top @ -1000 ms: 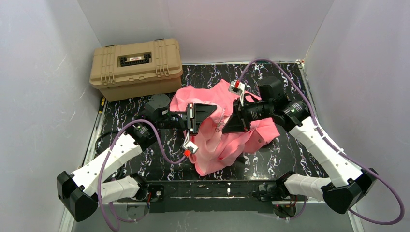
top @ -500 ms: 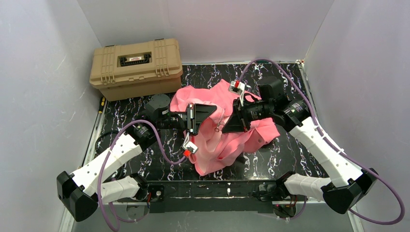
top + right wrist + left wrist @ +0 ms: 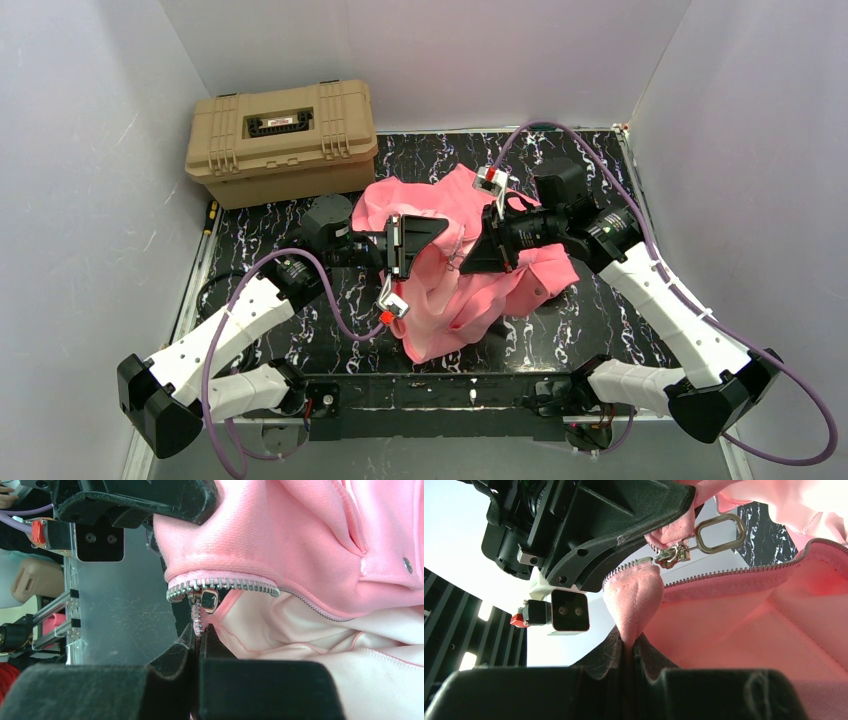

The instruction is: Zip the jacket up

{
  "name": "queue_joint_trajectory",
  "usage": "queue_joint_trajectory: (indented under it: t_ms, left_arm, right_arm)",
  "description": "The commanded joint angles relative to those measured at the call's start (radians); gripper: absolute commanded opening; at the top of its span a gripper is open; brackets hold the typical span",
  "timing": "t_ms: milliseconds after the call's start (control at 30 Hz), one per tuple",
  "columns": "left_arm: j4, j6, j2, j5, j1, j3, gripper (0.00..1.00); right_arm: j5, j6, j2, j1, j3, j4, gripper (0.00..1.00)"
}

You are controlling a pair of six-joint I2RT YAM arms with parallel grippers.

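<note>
The salmon-pink jacket (image 3: 470, 295) lies crumpled on the middle of the table, with its upper part lifted between both grippers. My left gripper (image 3: 629, 647) is shut on a fold of the jacket's zipper edge (image 3: 631, 595); it shows in the top view (image 3: 440, 235). The metal slider (image 3: 672, 555) with its ring pull (image 3: 719, 527) hangs just beyond that fold, beside the right gripper's fingers (image 3: 624, 525). My right gripper (image 3: 198, 636) is shut on the end of the zipper tape (image 3: 198, 620), just below the slider (image 3: 209, 600); it shows in the top view (image 3: 468, 262). Pale lining (image 3: 300, 625) shows inside.
A tan hard case (image 3: 283, 140) stands at the back left, touching the jacket's corner. The black marbled table (image 3: 620, 320) is boxed in by white walls on three sides. A small tool (image 3: 211, 215) lies at the left edge.
</note>
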Motion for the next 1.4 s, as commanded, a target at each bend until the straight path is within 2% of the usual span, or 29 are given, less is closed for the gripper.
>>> queue_joint_trajectory:
  t_ms: [0, 767, 1367]
  left_arm:
    - [0.003, 0.031, -0.025, 0.016, 0.002, 0.027, 0.00]
    - [0.027, 0.026, -0.006, 0.005, 0.001, 0.043, 0.00]
    - [0.015, 0.042, -0.009, 0.013, 0.001, 0.041, 0.00]
  right_arm:
    - [0.008, -0.007, -0.029, 0.004, 0.061, -0.004, 0.01]
    - [-0.026, -0.007, -0.022, 0.027, 0.033, -0.021, 0.01]
    - [0.023, -0.013, -0.015, 0.032, 0.057, -0.029, 0.01]
